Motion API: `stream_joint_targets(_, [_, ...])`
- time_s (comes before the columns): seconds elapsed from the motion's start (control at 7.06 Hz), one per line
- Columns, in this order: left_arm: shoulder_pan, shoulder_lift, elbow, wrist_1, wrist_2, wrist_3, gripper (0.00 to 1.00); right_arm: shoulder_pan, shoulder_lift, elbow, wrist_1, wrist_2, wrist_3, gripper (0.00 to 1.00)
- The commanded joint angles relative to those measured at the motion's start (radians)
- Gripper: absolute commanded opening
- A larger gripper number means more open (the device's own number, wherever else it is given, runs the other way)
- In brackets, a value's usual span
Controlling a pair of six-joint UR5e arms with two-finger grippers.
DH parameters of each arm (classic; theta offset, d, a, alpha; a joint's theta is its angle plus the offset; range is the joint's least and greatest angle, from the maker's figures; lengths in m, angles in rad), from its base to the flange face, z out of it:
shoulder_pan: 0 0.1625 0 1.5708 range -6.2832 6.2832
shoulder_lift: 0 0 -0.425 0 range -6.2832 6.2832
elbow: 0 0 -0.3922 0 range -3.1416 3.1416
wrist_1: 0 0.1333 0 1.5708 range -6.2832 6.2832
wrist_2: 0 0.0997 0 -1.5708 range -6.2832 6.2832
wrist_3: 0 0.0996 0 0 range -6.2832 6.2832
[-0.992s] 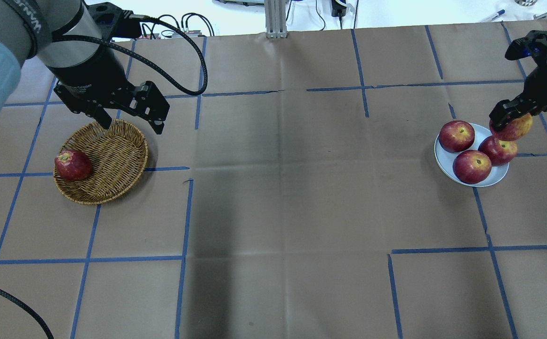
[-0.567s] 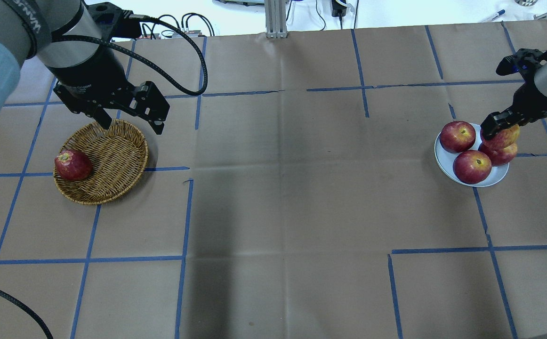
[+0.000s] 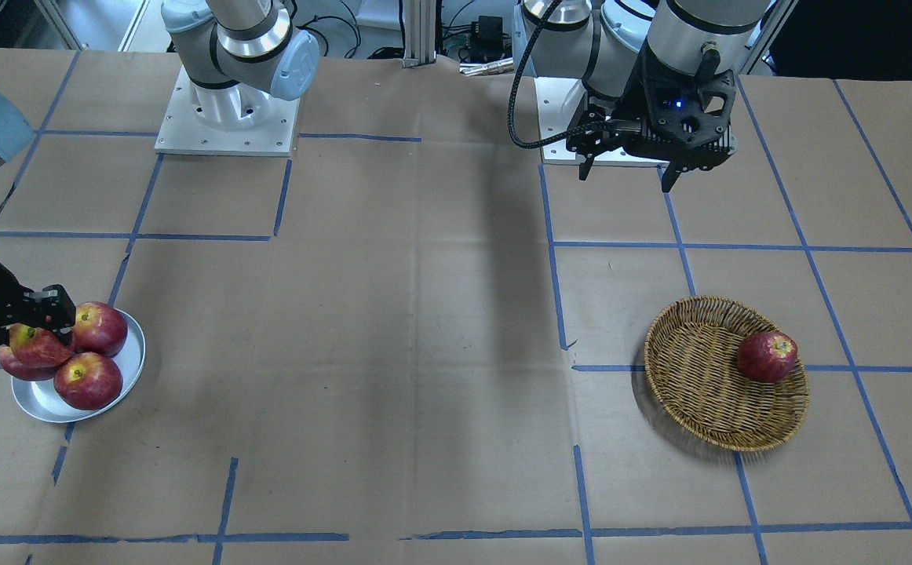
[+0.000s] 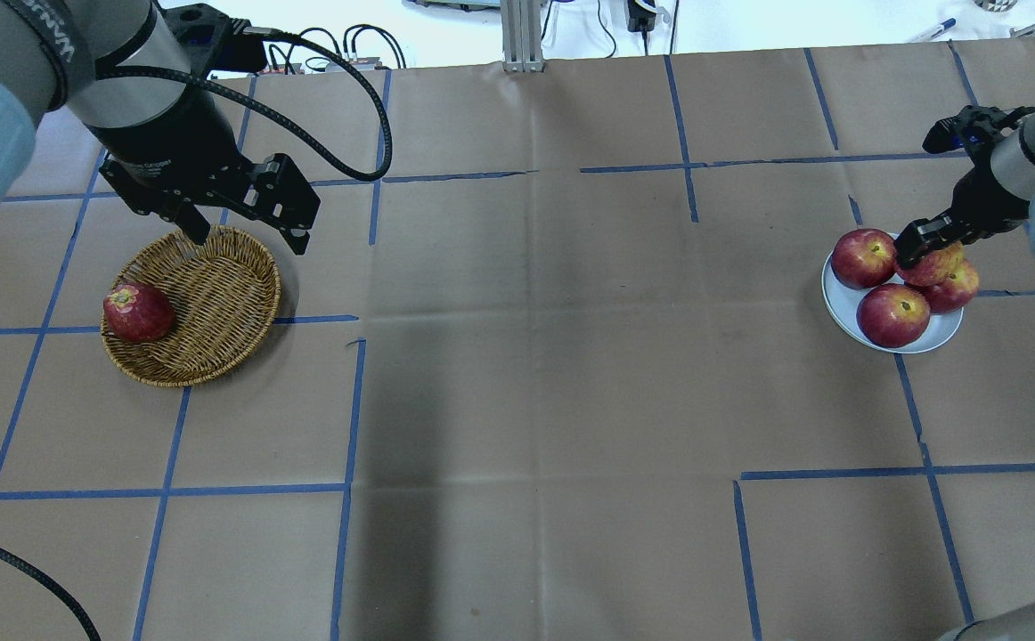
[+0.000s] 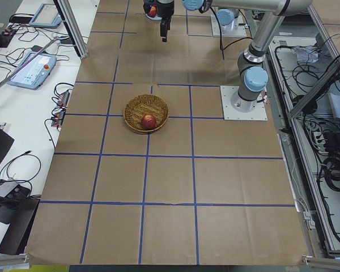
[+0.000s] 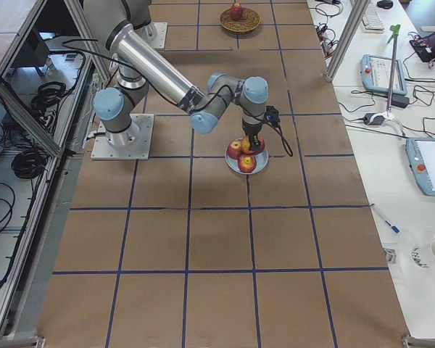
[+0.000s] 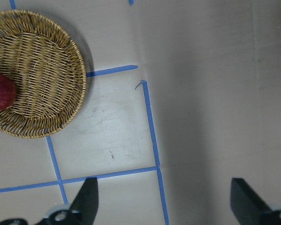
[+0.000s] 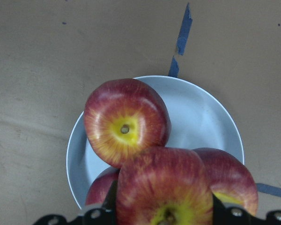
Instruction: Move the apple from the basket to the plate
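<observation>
The right gripper (image 8: 165, 216) clamps the apple (image 8: 164, 185) over the plate (image 4: 936, 339), which three darker apples (image 4: 892, 315) crowd beneath it; whether they touch cannot be told. Well apart across the brown surface (image 4: 535, 356), the left gripper (image 4: 249, 239) hangs wide open near the basket (image 4: 215, 294), one dark apple (image 4: 137, 312) inside.

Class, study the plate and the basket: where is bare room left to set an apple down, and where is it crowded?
Plate: crowded, three darker apples plus the apple held in the right gripper; one bare patch lies between the yellow-centred apple and the rim by the blue tape. Basket: mostly bare weave beside its single apple.
</observation>
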Motion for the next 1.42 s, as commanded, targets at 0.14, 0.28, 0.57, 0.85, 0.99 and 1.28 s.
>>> stream_joint_targets(0.14, [0.0,0.003,-0.001,-0.002,0.0,0.0,0.99,0.003,-0.019,-0.013,0.001,-0.009,0.003,1.0])
stream_joint_targets(0.28, [0.0,0.003,-0.001,-0.002,0.0,0.0,0.99,0.008,-0.038,-0.033,0.012,-0.006,0.003,1.0])
stream_joint_targets(0.57, [0.0,0.003,-0.001,-0.002,0.0,0.0,0.99,0.052,-0.12,-0.103,0.154,-0.013,0.049,1.0])
stream_joint_targets(0.85, [0.0,0.003,-0.001,-0.003,0.0,0.0,0.99,0.128,-0.241,-0.147,0.361,-0.018,0.194,1.0])
stream_joint_targets(0.99, [0.0,0.003,-0.001,-0.003,0.002,0.002,0.99,0.173,-0.303,-0.151,0.45,-0.016,0.295,1.0])
stream_joint_targets(1.28, [0.0,0.026,-0.015,-0.003,0.008,0.008,0.99,0.323,-0.371,-0.154,0.524,-0.033,0.524,1.0])
